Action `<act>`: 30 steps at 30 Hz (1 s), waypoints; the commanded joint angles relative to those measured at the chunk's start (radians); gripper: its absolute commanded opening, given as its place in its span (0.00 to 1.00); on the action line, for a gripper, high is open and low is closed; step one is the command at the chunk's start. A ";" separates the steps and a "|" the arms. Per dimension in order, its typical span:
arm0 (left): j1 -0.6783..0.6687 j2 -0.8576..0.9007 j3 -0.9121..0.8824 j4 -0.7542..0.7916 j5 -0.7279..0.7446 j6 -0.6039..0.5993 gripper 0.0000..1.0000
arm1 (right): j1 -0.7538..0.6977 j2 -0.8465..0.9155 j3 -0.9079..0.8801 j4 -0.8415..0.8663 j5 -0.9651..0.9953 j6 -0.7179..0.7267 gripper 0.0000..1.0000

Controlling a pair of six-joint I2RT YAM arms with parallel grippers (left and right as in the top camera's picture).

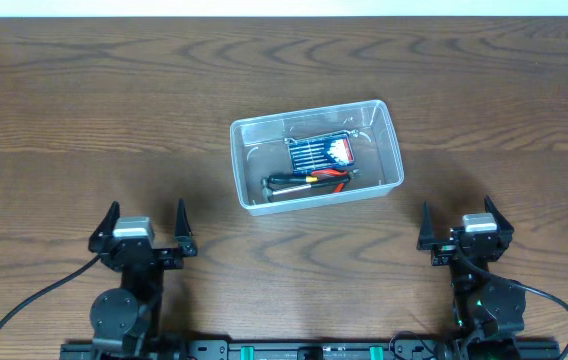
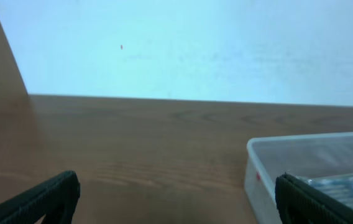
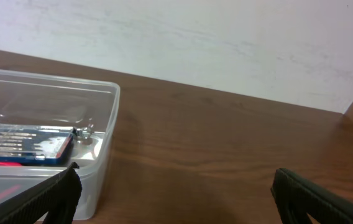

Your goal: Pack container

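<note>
Overhead: the container (image 1: 254, 150) sits mid-way across the table (image 1: 84, 100), ahead of both arms. It holds a blue tool case (image 1: 319, 152) and red-handled pliers (image 1: 314, 181). Your left end effector (image 1: 146, 208) and right end effector (image 1: 457, 206) are both spread wide, empty and well apart from it.

Left wrist: the container's wall shows at lower right.

Right wrist: the container lies to the left, near.

Risk: if you reach in low, a finger likely catches the rim. The light container could then slide or tip.
</note>
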 commanded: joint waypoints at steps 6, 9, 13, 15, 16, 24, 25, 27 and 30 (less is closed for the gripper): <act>0.005 -0.024 -0.211 0.225 0.022 0.134 0.98 | 0.001 -0.008 -0.005 -0.001 -0.004 0.014 0.99; 0.009 -0.024 -0.211 0.157 0.057 0.133 0.98 | 0.000 -0.007 -0.005 -0.001 -0.004 0.014 0.99; 0.011 -0.024 -0.211 0.094 0.132 0.099 0.98 | 0.000 -0.008 -0.005 -0.002 -0.004 0.014 0.99; 0.011 -0.024 -0.211 0.100 0.176 0.100 0.98 | 0.000 -0.007 -0.005 -0.001 -0.004 0.014 0.99; 0.011 -0.024 -0.211 0.100 0.196 0.099 0.98 | 0.000 -0.007 -0.005 -0.001 -0.004 0.014 0.99; 0.015 -0.024 -0.211 0.106 0.245 0.004 0.98 | 0.000 -0.007 -0.005 -0.002 -0.004 0.014 0.99; 0.019 -0.024 -0.211 0.107 0.256 0.000 0.98 | 0.000 -0.007 -0.005 -0.001 -0.004 0.014 0.99; 0.038 -0.024 -0.211 0.109 0.293 -0.003 0.98 | 0.000 -0.007 -0.005 -0.001 -0.004 0.014 0.99; 0.068 -0.024 -0.211 0.111 0.326 -0.023 0.98 | 0.000 -0.007 -0.005 -0.001 -0.004 0.014 0.99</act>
